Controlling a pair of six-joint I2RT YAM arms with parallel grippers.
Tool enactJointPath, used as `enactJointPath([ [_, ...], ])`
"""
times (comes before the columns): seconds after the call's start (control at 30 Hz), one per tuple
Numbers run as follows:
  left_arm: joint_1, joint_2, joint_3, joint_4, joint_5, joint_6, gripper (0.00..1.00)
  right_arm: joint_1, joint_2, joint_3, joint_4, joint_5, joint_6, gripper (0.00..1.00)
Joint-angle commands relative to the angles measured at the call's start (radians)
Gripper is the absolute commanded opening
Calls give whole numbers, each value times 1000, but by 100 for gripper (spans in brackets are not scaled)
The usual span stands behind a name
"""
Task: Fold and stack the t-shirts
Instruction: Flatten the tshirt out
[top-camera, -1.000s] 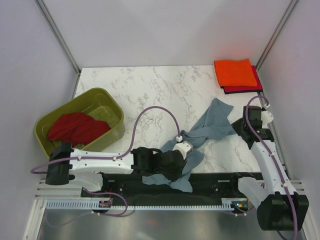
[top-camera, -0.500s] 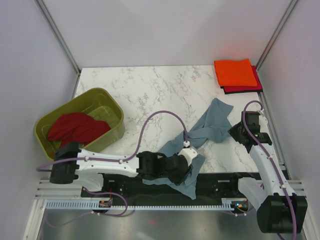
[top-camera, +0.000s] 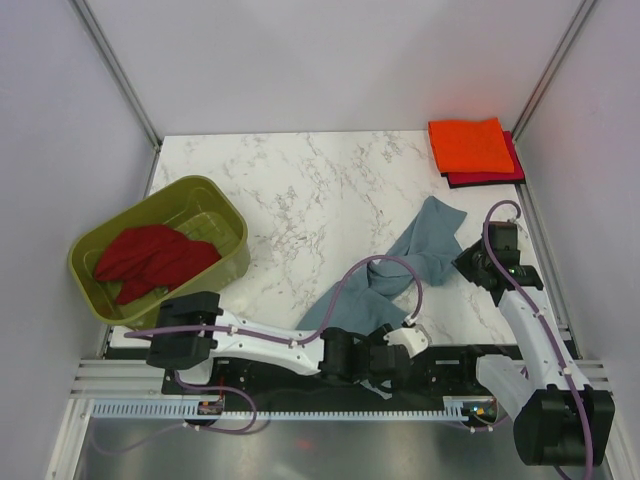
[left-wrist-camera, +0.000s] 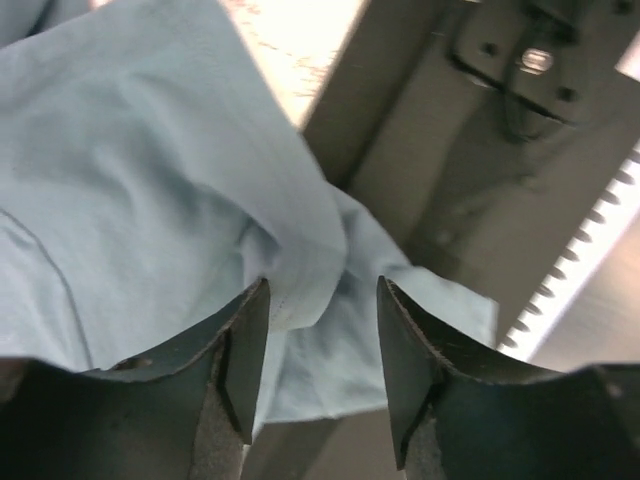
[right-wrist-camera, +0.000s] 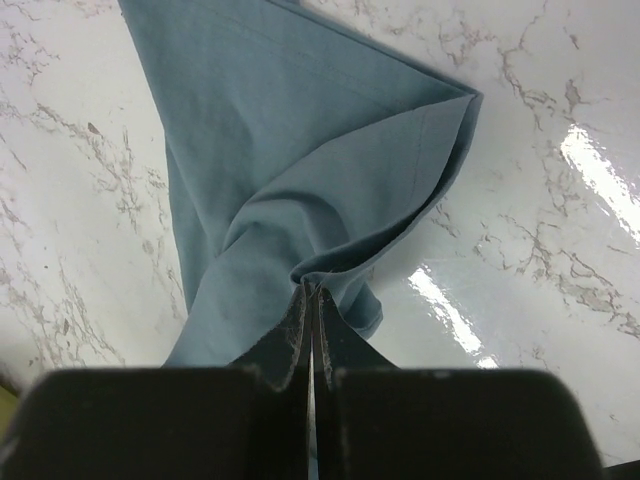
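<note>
You have 4 shirts: blue, orange, magenta, red in 1 tub | right gripper pinches blue | left gripper jaws apart

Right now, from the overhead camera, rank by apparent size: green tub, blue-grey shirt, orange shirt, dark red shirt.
1. olive-green tub.
2. slate blue-grey t-shirt, partly hidden.
3. dark red t-shirt, crumpled in the tub.
4. folded orange t-shirt, close to the dark red one, so that order is unsure.
</note>
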Motion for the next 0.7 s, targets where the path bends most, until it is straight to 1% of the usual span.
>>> enactJointPath([
  [0.0,45,19,29,23,-44,13,53,-1,9,23,45,-19,-10,0],
  [0.07,65,23,18,10,-90,-8,54,-3,23,23,66,-27,-7,0],
  [0.1,94,23,11,10,-92,-22,54,-3,39,23,69,-24,-7,0],
  [0.17,142,25,-17,29,-54,-36,53,-3,56,21,97,-10,-1,0],
  [0.2,192,28,-28,40,-31,-33,52,-1,70,21,114,-3,4,0],
  [0.23,216,34,-34,48,0,-30,52,-3,79,23,123,8,5,0],
  [0.43,387,100,-13,50,68,30,48,-1,124,21,197,88,64,0],
  [0.57,505,154,23,69,123,82,48,-3,150,-9,273,71,116,0],
  [0.67,558,213,82,88,163,137,48,-3,184,-28,319,82,142,0],
])
